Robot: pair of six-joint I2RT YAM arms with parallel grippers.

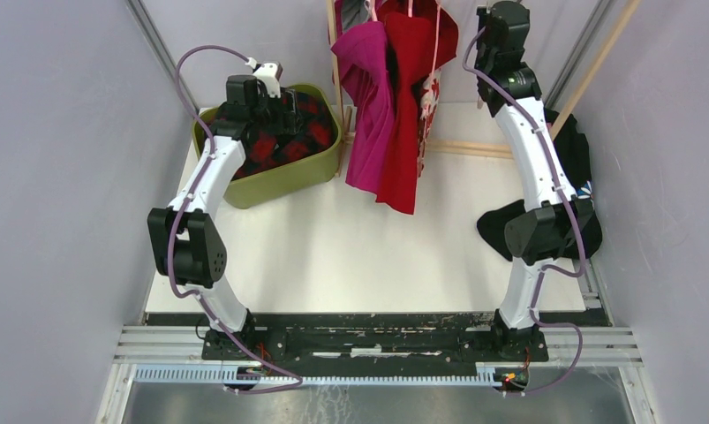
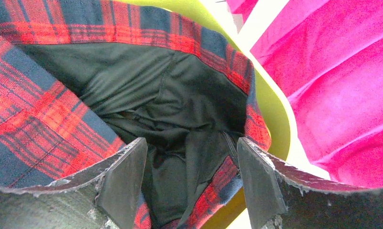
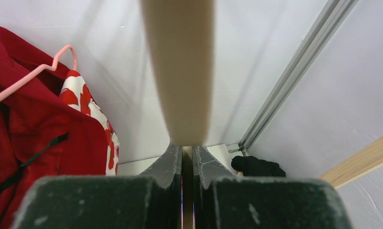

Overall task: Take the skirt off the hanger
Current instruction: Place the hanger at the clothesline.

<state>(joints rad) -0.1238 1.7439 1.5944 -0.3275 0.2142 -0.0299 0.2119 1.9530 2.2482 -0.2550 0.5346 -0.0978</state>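
L tool (image 2: 190,148) wide over plaid skirt (image 2: 41,119); R tool (image 3: 187,149) nearly closed, blurred rod (image 3: 180,71) blocks view.

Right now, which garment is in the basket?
The red-and-navy plaid garment, inside the green basket under the left gripper; the magenta garment and red garment hang.

The skirt (image 2: 36,119) is red-and-navy plaid with black lining, the bin (image 1: 284,181) lime green, the hanger (image 3: 32,78) pink.
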